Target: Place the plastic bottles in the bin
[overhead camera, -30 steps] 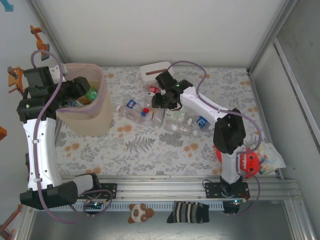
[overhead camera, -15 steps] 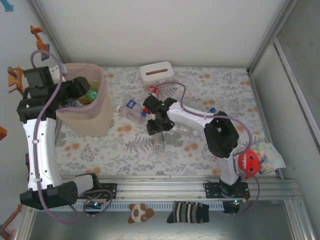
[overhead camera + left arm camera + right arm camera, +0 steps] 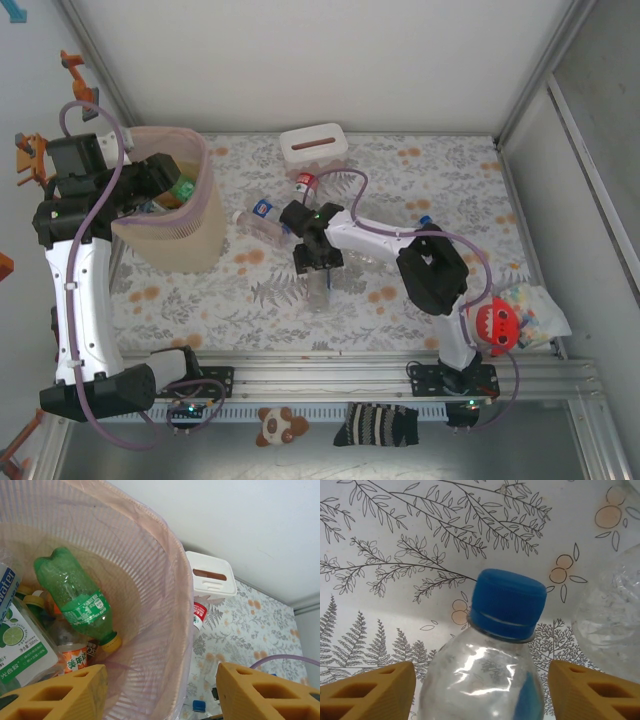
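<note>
Basically floral-print tablecloth (image 3: 200,290), white walls (image 3: 330,60), alu frame (image 3: 330,372); plastic bottles (image 3: 262,217) strewn mid-table.

Inside the bin (image 3: 170,580), a blue-and-white label at the left edge of one bottle (image 3: 5,592) reads "water". Beside it, a lime-pictured label (image 3: 22,640) carries Chinese characters and what looks like "300". An orange label (image 3: 75,662) shows Chinese characters, partly hidden. The print on the green bottle (image 3: 75,605) and on the red-labelled bottle (image 3: 199,616) is too small to read.
</note>
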Robot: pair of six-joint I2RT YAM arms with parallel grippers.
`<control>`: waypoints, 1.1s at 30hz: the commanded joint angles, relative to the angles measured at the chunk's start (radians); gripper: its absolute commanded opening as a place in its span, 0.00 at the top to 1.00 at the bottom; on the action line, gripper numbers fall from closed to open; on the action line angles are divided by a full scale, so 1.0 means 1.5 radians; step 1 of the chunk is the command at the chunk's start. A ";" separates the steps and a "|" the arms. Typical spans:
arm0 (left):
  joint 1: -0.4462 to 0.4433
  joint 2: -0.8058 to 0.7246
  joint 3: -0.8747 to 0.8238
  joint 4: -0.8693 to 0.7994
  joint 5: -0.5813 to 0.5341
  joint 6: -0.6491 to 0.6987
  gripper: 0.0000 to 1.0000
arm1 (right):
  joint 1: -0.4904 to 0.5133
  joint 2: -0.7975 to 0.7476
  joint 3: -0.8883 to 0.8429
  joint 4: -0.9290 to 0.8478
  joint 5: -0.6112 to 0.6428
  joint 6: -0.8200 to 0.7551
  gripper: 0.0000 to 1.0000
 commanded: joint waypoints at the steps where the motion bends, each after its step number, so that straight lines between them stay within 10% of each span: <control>1: -0.002 -0.011 -0.006 -0.005 0.016 -0.006 0.41 | 0.012 0.013 0.010 -0.024 0.033 0.067 0.28; 33: -0.010 -0.032 -0.022 0.049 0.080 -0.006 0.41 | 0.018 -0.080 0.020 0.021 0.074 0.063 0.50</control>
